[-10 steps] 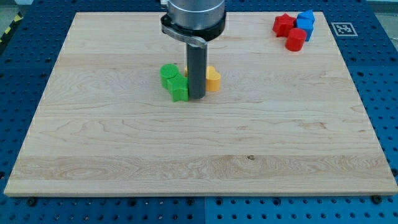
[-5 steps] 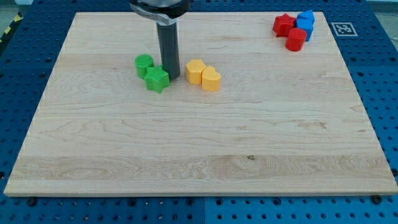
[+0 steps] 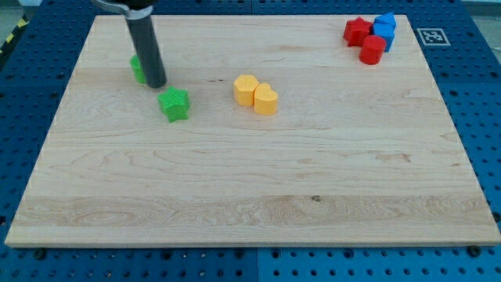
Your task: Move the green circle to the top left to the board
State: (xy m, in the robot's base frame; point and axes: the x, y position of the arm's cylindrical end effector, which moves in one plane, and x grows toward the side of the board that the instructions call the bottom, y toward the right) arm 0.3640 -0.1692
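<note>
The green circle (image 3: 138, 69) lies in the board's upper left part, mostly hidden behind my rod. My tip (image 3: 156, 84) rests against its right side. A green star (image 3: 174, 104) lies apart, just below and to the right of the tip. The wooden board (image 3: 250, 196) fills most of the view.
A yellow hexagon (image 3: 246, 90) and a yellow heart (image 3: 265, 99) touch near the board's upper middle. At the top right corner sit a red star-like block (image 3: 357, 31), a red cylinder (image 3: 373, 49) and a blue block (image 3: 384, 28), bunched together.
My rod has moved left and slightly up, pushing the green circle toward the upper left. The green star was nudged left and is now left behind. Yellow, red and blue blocks have not moved.
</note>
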